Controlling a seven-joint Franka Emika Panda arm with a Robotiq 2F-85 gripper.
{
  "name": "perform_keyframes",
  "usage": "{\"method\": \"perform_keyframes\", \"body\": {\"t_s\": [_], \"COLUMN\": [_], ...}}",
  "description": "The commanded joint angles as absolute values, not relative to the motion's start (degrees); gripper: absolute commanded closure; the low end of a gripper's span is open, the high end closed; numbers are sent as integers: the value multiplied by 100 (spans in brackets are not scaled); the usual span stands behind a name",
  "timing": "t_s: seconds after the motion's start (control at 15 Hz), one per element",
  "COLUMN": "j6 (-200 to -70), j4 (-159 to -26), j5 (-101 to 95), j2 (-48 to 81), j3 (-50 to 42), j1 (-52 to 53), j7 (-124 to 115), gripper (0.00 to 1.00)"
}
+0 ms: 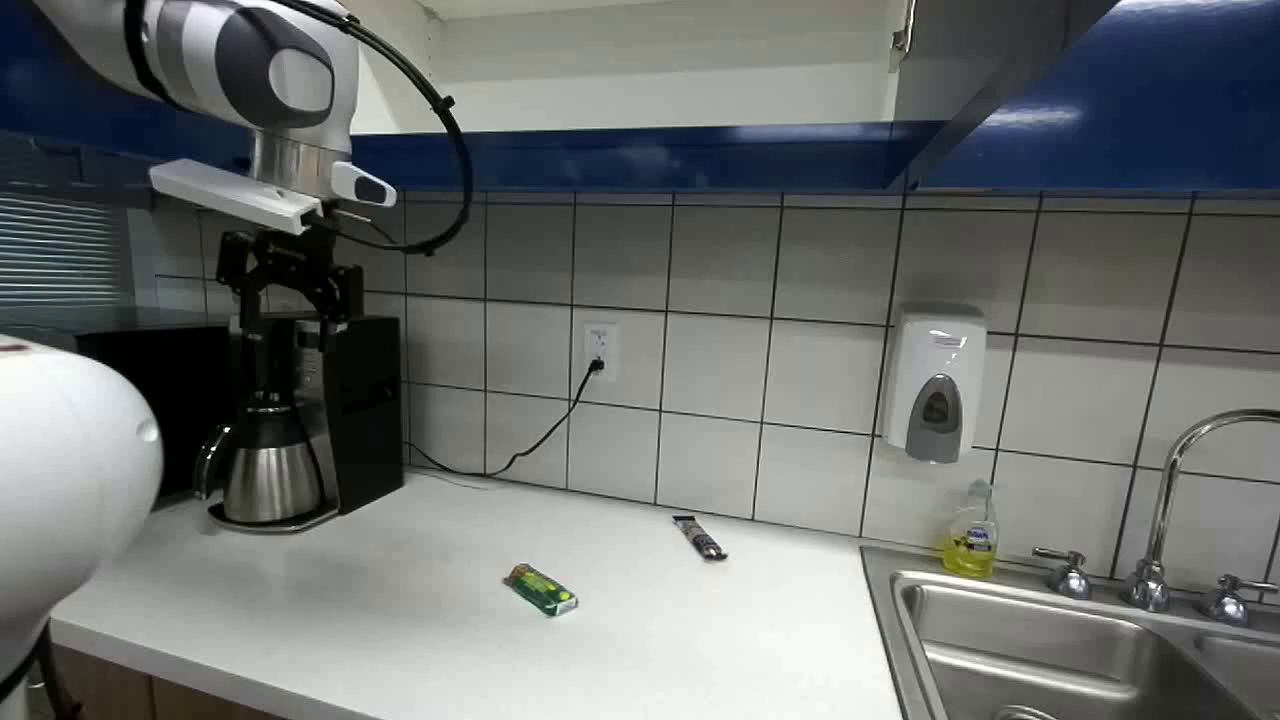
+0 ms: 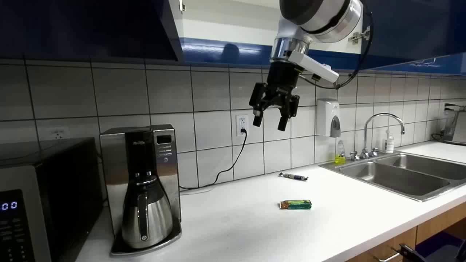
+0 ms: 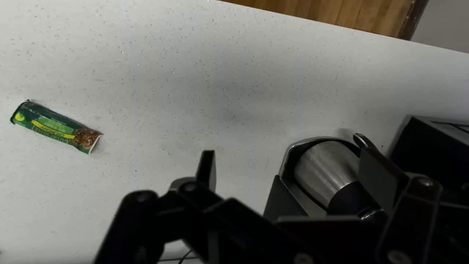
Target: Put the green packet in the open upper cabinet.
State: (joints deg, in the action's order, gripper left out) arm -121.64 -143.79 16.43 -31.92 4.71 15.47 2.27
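The green packet lies flat on the white counter. It shows in both exterior views (image 1: pixel 541 590) (image 2: pixel 295 204) and at the left of the wrist view (image 3: pixel 55 126), with its brown-pictured end towards the gripper. The open upper cabinet (image 1: pixel 660 95) is above the counter; its pale inside and blue lower edge also show in an exterior view (image 2: pixel 207 51). My gripper (image 2: pixel 270 123) points down, open and empty, well above the counter and apart from the packet. In the wrist view its fingers (image 3: pixel 289 161) are spread wide. It also shows in an exterior view (image 1: pixel 290 335), in front of the coffee maker.
A coffee maker (image 2: pixel 167 163) with a steel carafe (image 2: pixel 147 222) stands beside a microwave (image 2: pixel 51 203). A dark wrapped bar (image 1: pixel 700 538) lies near the tiled wall. A sink (image 1: pixel 1030 640) and soap dispenser (image 1: pixel 937 380) are beyond. A cord (image 2: pixel 233 163) runs to the outlet. Cabinet doors (image 1: pixel 1110 110) stand open.
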Motion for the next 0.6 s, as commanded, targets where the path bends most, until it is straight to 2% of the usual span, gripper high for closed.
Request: {"method": "perform_keyframes", "body": {"t_s": [0.0,0.53], "j6": [-12136,-12003], "j4": [-14364,-14713], "j5": [1688,1536], "j2": [-3192,-3579], "j3": [544,465], "j1": [1463,1163], "j7": [261,74], "gripper": [0,0]}}
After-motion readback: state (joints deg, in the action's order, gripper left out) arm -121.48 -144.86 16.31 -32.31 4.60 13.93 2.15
